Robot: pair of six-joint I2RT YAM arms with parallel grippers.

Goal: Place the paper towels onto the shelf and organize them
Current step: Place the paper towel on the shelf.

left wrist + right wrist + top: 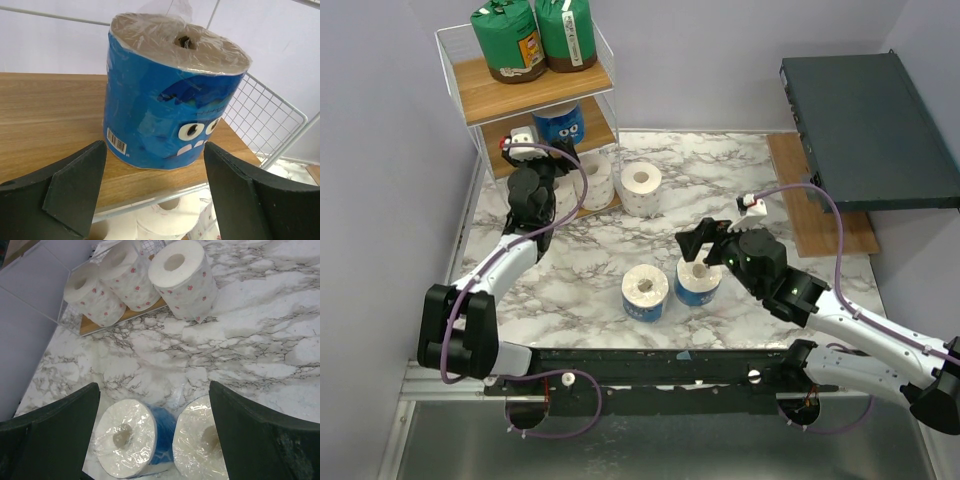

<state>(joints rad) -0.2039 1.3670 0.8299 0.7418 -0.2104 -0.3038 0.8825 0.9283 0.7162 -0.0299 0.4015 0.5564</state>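
Left gripper [154,165]: jaws spread wide at the middle board of the three-tier white wire shelf with brown wooden boards [485,95]. One black finger stands on either side of an upright blue-printed wrapped paper roll [165,100] — neither finger touches it, and the roll stands on the board on its own. Top board: two green-wrapped paper rolls [508,40], upright, side by side. Bottom board: two white paper rolls with small red prints [127,272], both upright. A third white printed roll [182,277] stands on the white marble-patterned table [740,170], just beside the shelf. Right gripper [154,390]: jaws wide, holding nothing, hanging above two blue wrapped rolls [646,292] that stand upright side by side at the near middle of the table — well apart from the shelf. A dark grey flat box [865,120] lies at the far right of the scene, on the opposite side from the shelf.
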